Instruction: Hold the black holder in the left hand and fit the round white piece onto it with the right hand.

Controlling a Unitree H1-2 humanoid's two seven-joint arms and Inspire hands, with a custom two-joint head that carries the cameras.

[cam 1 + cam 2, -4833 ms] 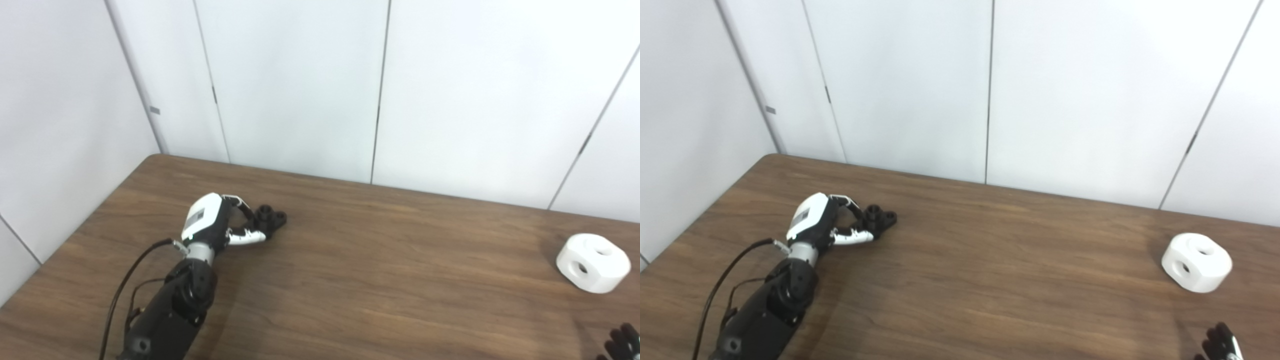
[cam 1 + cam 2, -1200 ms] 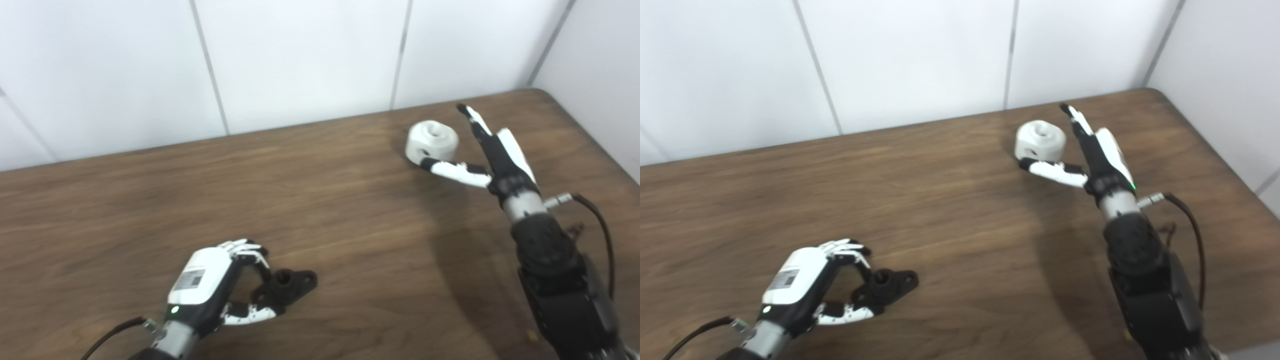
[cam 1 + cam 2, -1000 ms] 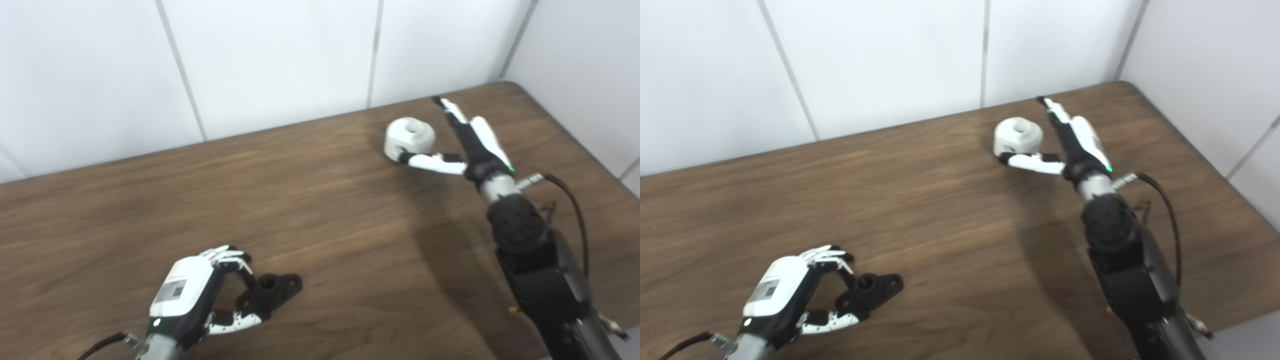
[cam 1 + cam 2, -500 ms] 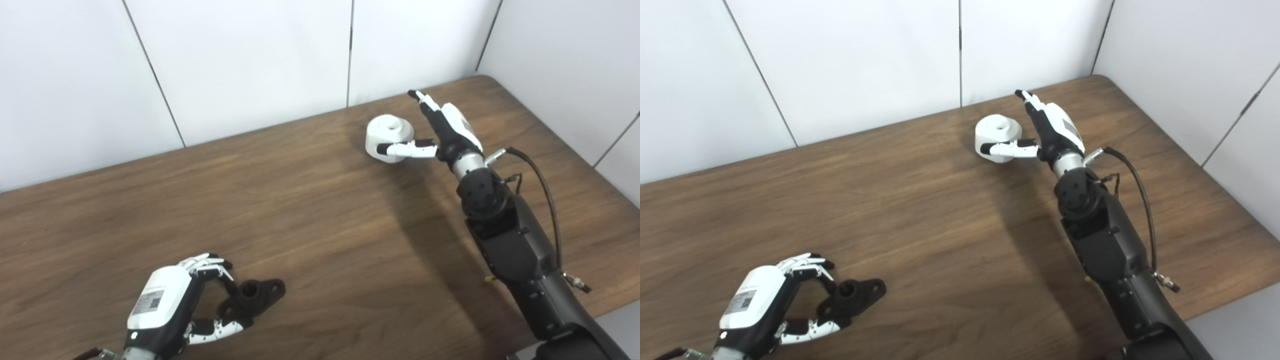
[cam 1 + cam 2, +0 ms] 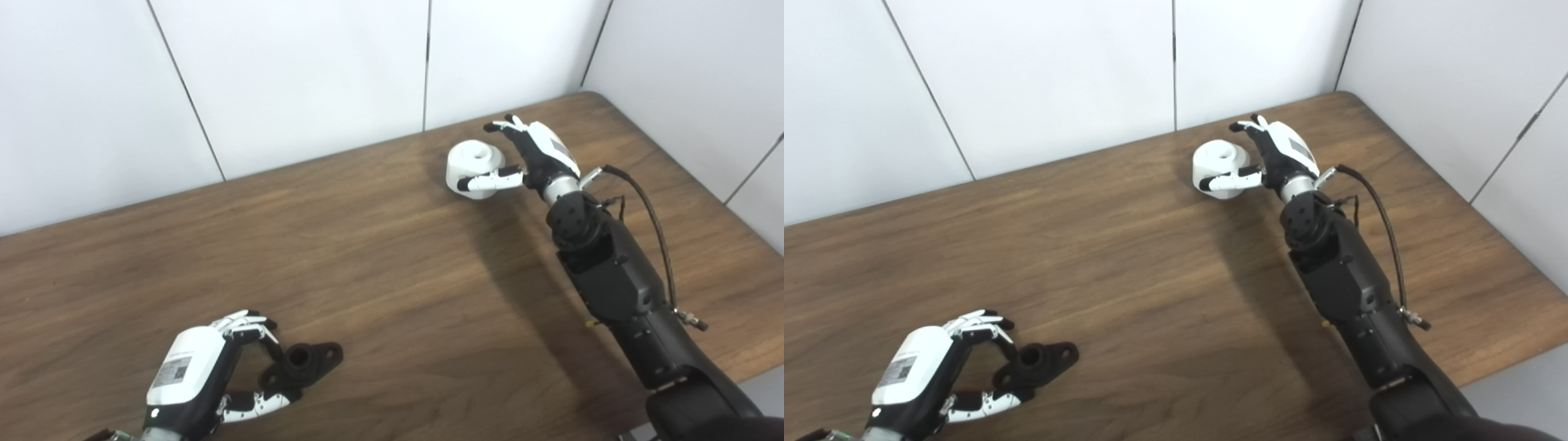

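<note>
The black holder [image 5: 309, 360] lies on the wooden table [image 5: 392, 275] at the near left. My left hand [image 5: 196, 373] is shut on its near end, with fingers above and thumb below. The round white piece [image 5: 473, 166] stands on the table at the far right, with a hole in its top. My right hand [image 5: 531, 153] is beside it on the right. Its thumb lies along the piece's front and its fingers [image 5: 1244, 127] curl over the back without clearly touching. The hand holds nothing.
White wall panels [image 5: 306, 79] close off the table at the back and on the right. The table's right edge [image 5: 704, 190] runs close behind my right arm [image 5: 618, 282]. Bare wood lies between the two hands.
The fingers of my right hand were straight half a second ago and have now curled toward the white piece. The camera has shifted a little. My left hand still holds the holder.
</note>
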